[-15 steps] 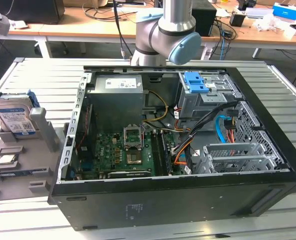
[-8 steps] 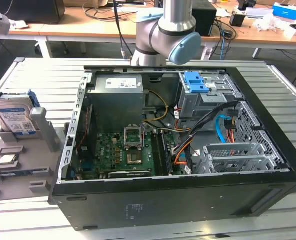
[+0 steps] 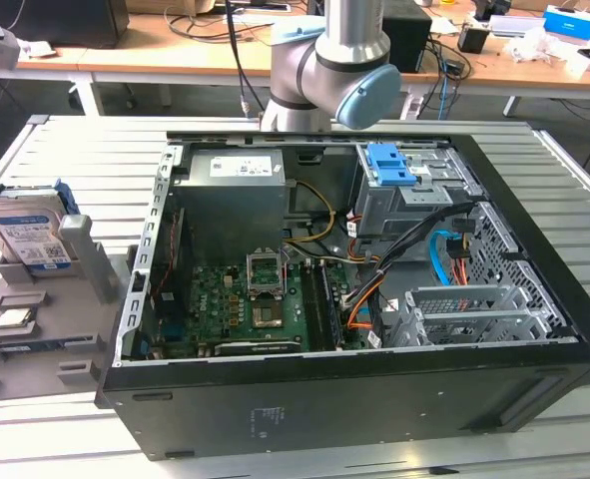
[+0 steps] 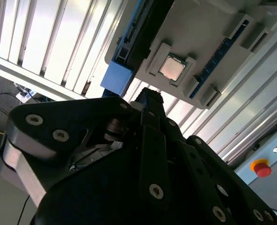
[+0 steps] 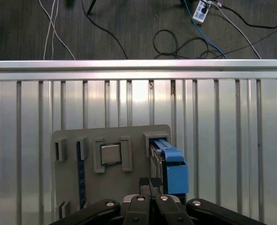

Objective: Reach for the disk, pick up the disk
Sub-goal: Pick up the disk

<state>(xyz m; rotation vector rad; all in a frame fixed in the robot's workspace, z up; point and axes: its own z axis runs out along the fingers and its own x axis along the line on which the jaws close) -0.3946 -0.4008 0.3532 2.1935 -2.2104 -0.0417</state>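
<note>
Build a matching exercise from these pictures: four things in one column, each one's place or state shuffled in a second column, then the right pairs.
1. disk
2. square chip
3. blue latch
4. red button

A. on the metal cage inside the open computer case
B. on a yellow base
C. standing on edge in a slot of the grey holder
D. lying flat in a recess of the grey holder

Pairs: 1-C, 2-D, 3-A, 4-B
</note>
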